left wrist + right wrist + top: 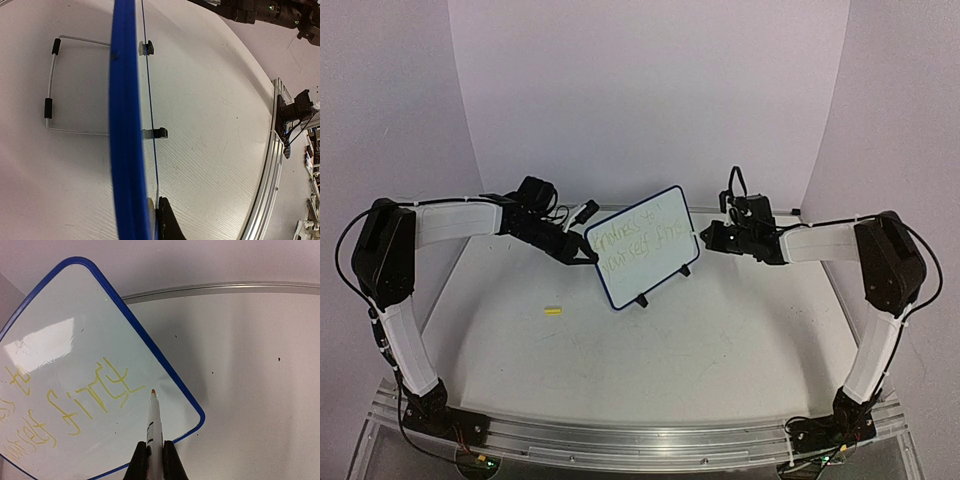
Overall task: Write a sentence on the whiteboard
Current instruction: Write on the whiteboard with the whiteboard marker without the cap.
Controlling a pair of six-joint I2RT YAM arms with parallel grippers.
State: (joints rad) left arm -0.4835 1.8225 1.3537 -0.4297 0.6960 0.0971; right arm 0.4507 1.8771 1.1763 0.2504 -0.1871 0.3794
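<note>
Gently now: finish the closing stroke with light pressure only, to avoid tipping the whiteboard (pixel 642 250) back on its wire stand (pixel 50 85). Hold the marker (pixel 155 420) by its barrel between the closed fingers of the right gripper (pixel 153 462), tip just past the last word, near the board's lower corner on that side. Cannot tell whether touching the surface or just off it. Brace with the left gripper (pixel 576 248), clamped shut on the board's left rim. Lift the tip straight away from the face to avoid smearing. Nearly done, judging by two filled lines.

Stands tilted at mid-table between the two arms, face toward the near edge. Small, white, round-cornered, rimmed in dark blue, propped on two black clip feet (pixel 642 300). Bears the sentence (pixel 642 243) in thin, faint yellow-green strokes, hard to read from above. Note also a small yellow piece (pixel 553 311), perhaps the cap, lying apart on the table (pixel 720 340), left of the board.
</note>
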